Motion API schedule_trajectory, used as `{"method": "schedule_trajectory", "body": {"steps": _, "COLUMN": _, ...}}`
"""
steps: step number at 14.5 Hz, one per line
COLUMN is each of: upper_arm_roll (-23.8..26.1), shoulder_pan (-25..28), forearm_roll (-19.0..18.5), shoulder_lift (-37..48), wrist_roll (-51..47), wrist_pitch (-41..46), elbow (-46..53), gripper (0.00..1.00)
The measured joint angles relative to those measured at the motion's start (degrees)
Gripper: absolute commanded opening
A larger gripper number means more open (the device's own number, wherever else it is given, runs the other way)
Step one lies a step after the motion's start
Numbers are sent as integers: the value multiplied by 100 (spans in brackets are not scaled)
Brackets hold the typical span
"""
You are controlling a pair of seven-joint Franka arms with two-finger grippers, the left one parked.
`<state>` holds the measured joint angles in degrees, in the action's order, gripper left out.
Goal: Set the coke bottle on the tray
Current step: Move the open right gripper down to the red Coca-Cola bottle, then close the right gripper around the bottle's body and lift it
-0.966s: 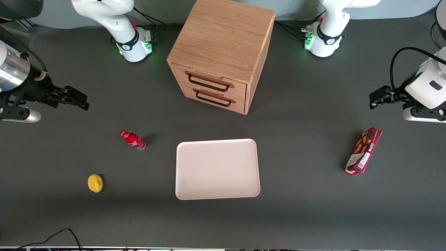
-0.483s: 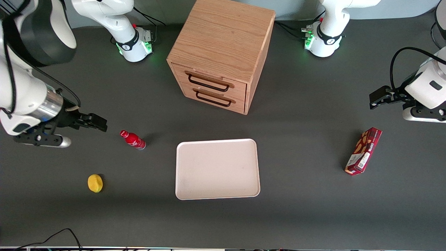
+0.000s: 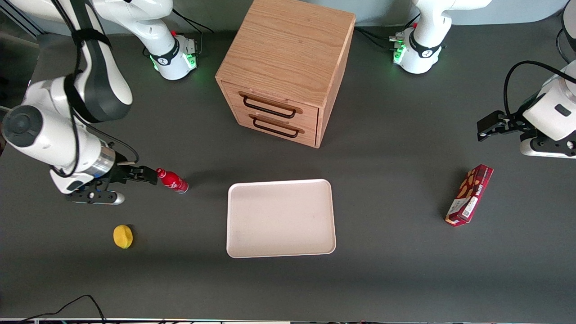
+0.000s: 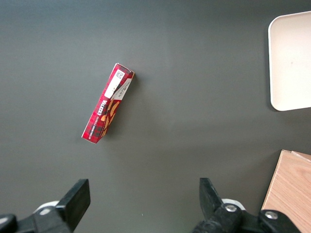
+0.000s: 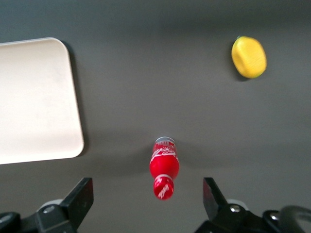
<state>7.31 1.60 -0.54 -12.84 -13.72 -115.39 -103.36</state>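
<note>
The coke bottle (image 3: 172, 180) is small and red with a red cap and a silvery base. It sits on the dark table beside the tray (image 3: 281, 218), toward the working arm's end. My right gripper (image 3: 150, 175) is open and empty, high over the table, with its fingertips still well above the bottle's cap. In the right wrist view the bottle (image 5: 164, 167) points its cap toward the open gripper (image 5: 146, 204), and the cap lies just within the span of the two fingers. The pale pinkish-white tray (image 5: 34, 97) holds nothing.
A yellow lemon-like object (image 3: 123, 236) lies nearer the front camera than the gripper. A wooden two-drawer cabinet (image 3: 285, 67) stands farther from the camera than the tray. A dark red snack box (image 3: 469, 195) lies toward the parked arm's end.
My right arm has swung in from the table's edge toward the bottle and come nearer the camera; its fingertips are still well above the cap. The bottle and tray have not moved.
</note>
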Motion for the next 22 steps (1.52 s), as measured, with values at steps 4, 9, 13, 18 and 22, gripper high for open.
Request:
{"method": "schedule_trajectory", "body": {"steps": 4, "upper_arm_roll": 12, "shoulder_pan": 1, "forearm_roll": 0, "shoulder_lift": -135, "wrist_roll": 8, "wrist_pitch": -403, "elbow": -514, "gripper": 100}}
{"method": "schedule_trajectory", "body": {"steps": 9, "upper_arm_roll": 11, "shoulder_pan": 0, "forearm_roll": 87, "shoulder_lift": -142, "wrist_roll": 9, "wrist_pitch": -774, "elbow": -974, "gripper": 100}}
{"method": "schedule_trajectory", "body": {"steps": 13, "upper_arm_roll": 8, "shoulder_pan": -21, "forearm_roll": 160, "shoulder_lift": -142, "wrist_roll": 9, "wrist_pitch": -838, "elbow": -1143, "gripper": 61}}
{"method": "schedule_trajectory", "body": {"steps": 18, "upper_arm_roll": 7, "shoulder_pan": -52, "forearm_roll": 163, "shoulder_lift": -142, "wrist_roll": 10, "wrist_pitch": -838, "elbow": -1162, "gripper": 0}}
{"method": "schedule_trajectory", "body": {"steps": 22, "upper_arm_roll": 15, "shoulder_pan": -52, "forearm_roll": 166, "shoulder_lift": -120, "wrist_roll": 12, "wrist_pitch": -850, "elbow": -1137, "gripper": 0}}
